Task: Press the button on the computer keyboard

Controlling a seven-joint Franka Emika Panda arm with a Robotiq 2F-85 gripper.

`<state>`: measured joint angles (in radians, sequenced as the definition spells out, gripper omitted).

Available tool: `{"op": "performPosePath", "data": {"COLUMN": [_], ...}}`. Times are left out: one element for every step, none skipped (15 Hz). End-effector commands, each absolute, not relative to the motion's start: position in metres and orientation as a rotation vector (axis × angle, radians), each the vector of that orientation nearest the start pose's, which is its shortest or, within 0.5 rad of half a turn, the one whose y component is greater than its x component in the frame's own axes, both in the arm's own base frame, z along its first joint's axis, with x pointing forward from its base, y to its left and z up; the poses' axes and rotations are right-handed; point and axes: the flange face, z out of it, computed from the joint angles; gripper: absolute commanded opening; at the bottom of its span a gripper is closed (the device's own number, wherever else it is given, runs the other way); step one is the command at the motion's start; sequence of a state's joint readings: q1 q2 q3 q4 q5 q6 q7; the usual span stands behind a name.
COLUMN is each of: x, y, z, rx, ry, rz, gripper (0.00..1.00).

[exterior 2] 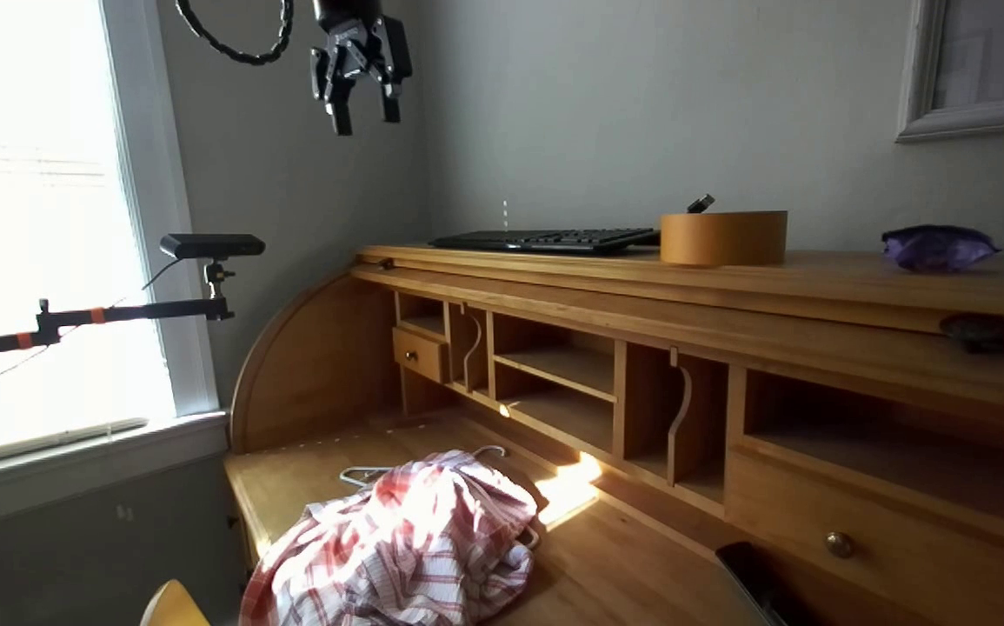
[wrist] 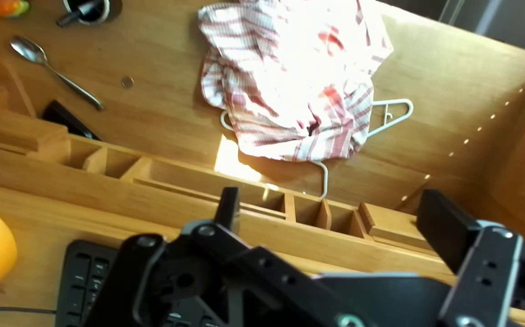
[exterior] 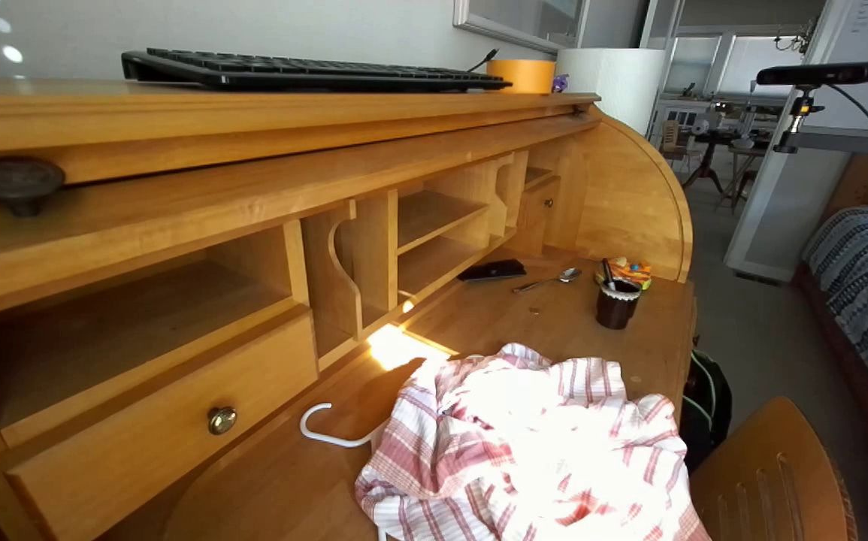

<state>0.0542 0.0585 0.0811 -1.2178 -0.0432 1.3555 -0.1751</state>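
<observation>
The computer keyboard (exterior: 306,75) lies atop the roll-top desk (exterior: 291,113), long axis along its upper front edge, one end toward an orange cylinder (exterior: 522,76). Near the desk's lower front corner, a dark cup (exterior: 615,309) holds what may be a black pen (wrist: 75,16). The gripper (exterior 2: 367,120) hangs with fingers spread.

The wide-spread hand (wrist: 330,195) partly hides the black keyboard (wrist: 79,286).

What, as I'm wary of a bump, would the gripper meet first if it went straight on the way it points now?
Probably the crumpled striped shirt, ahead of the open gripper in the wrist view; the keyboard looks off that line. Depth is unclear: the hanger hook or pigeonholes might come first.
</observation>
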Motion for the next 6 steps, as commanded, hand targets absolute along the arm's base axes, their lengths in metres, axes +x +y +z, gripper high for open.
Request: {"op": "performPosePath", "data": {"x": [0.493,0.515,0.508,0.506,0.507,0.510], "y": [0.067,0.064,0.065,0.065,0.065,0.064], "z": [0.765,0.752,0.759,0.761,0.760,0.757], "rx": [-3.243,-3.190,-3.193,-3.193,-3.193,-3.193], "ry": [-0.321,-0.402,-0.397,-0.397,-0.397,-0.396], "rz": [-0.007,-0.061,-0.069,-0.076,-0.074,-0.066], "gripper": [1.00,1.00,1.00,1.00,1.00,1.00]}}
